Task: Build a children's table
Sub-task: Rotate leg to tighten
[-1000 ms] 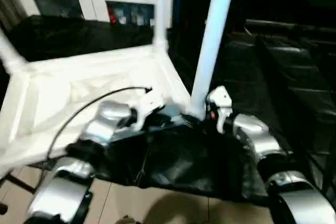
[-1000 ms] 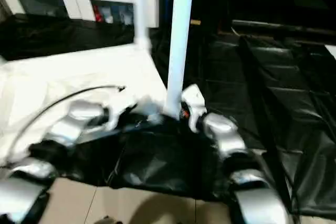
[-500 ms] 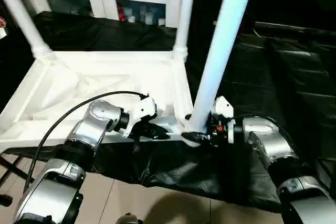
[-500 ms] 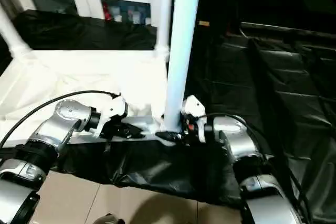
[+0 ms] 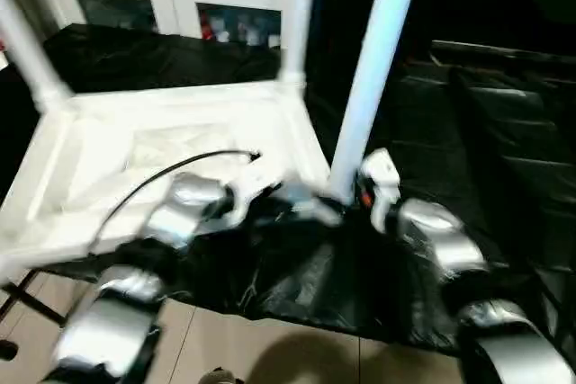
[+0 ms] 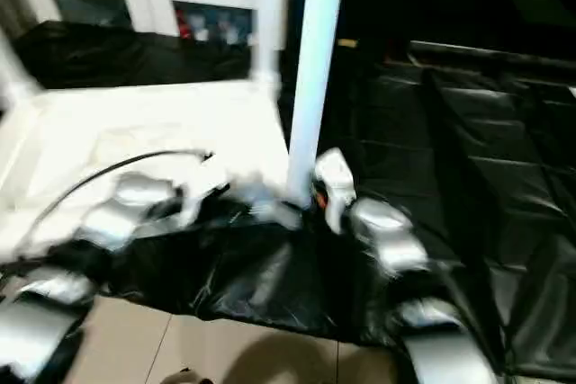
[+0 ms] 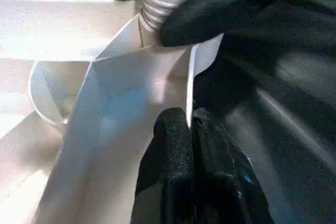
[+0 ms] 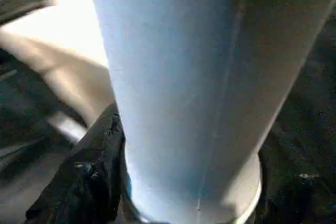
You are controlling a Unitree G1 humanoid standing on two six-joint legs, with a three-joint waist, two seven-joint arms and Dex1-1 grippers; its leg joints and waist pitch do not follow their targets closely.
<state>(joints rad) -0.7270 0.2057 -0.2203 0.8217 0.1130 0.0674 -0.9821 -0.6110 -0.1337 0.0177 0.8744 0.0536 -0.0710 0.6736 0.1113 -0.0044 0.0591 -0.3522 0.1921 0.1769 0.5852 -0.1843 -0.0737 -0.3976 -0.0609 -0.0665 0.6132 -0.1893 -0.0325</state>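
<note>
The children's table lies upside down, its white rimmed top (image 5: 180, 132) on black sheeting. Three white legs stand upright in corner sockets: the near right leg (image 5: 373, 69), one at the far right (image 5: 297, 24) and one at the far left (image 5: 27, 51). My left gripper (image 7: 189, 129) is shut on the top's near rim, just beside the near right socket. My right gripper (image 5: 346, 195) is shut on the base of the near right leg (image 8: 194, 77), with a black finger (image 8: 94, 177) pressed against each side.
A white cabinet with glass doors (image 5: 171, 6) stands behind the table. Black sheeting (image 5: 486, 132) covers the surface to the right and hangs over the near edge. Tiled floor (image 5: 270, 348) lies below. A black cable (image 5: 171, 173) arcs over my left forearm.
The camera has shifted a little. My right gripper's fingers have drawn in around the near right leg. The left gripper has stayed on the rim.
</note>
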